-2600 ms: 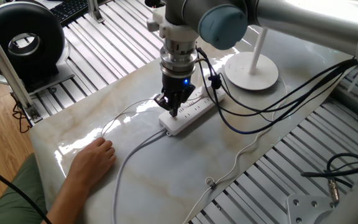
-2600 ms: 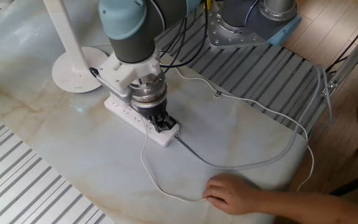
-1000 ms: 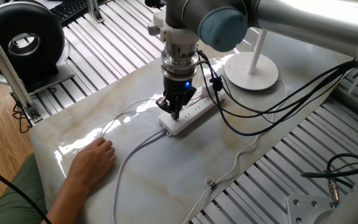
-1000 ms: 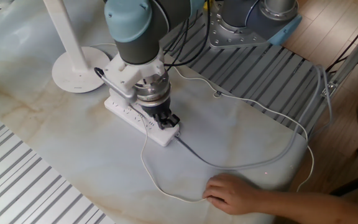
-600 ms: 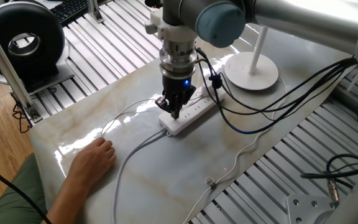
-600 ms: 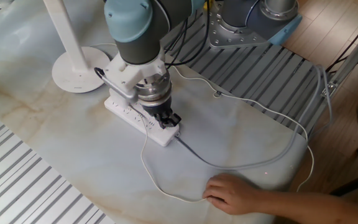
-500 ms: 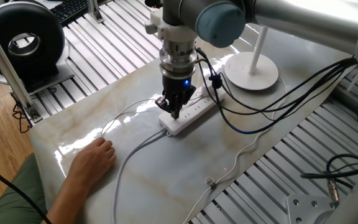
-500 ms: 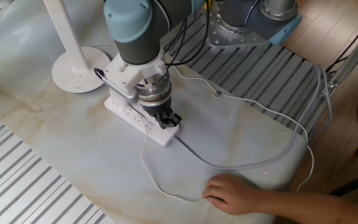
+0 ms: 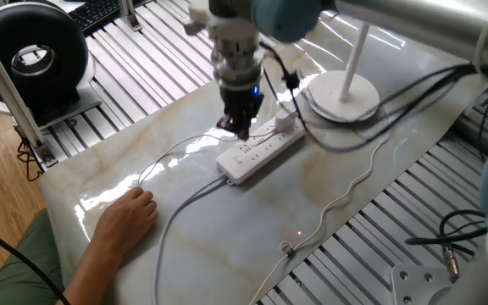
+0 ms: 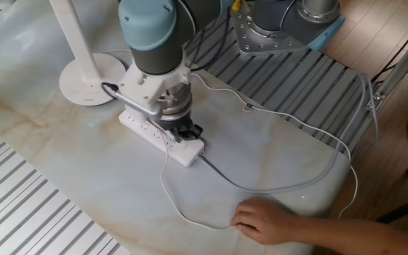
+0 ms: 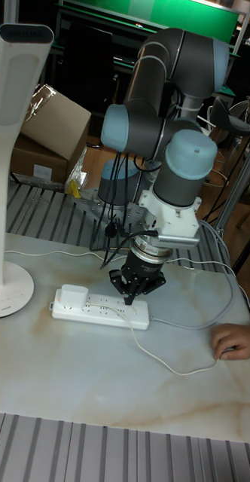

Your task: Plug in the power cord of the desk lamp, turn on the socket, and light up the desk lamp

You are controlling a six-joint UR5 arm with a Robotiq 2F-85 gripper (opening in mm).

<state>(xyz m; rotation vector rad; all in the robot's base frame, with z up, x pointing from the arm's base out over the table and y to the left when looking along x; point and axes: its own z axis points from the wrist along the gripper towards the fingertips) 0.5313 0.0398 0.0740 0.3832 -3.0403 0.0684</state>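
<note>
The gripper [image 9: 239, 129] has lifted off the power strip [image 9: 259, 152] and drawn back toward the lamp side. Before, its fingertips pressed down at the strip's cable end; now they hang above it, clear of the surface. With the gripper out of the way, that end of the strip lies uncovered below and in front of it. The arm's black cables [image 9: 346, 135] have swung along.
</note>
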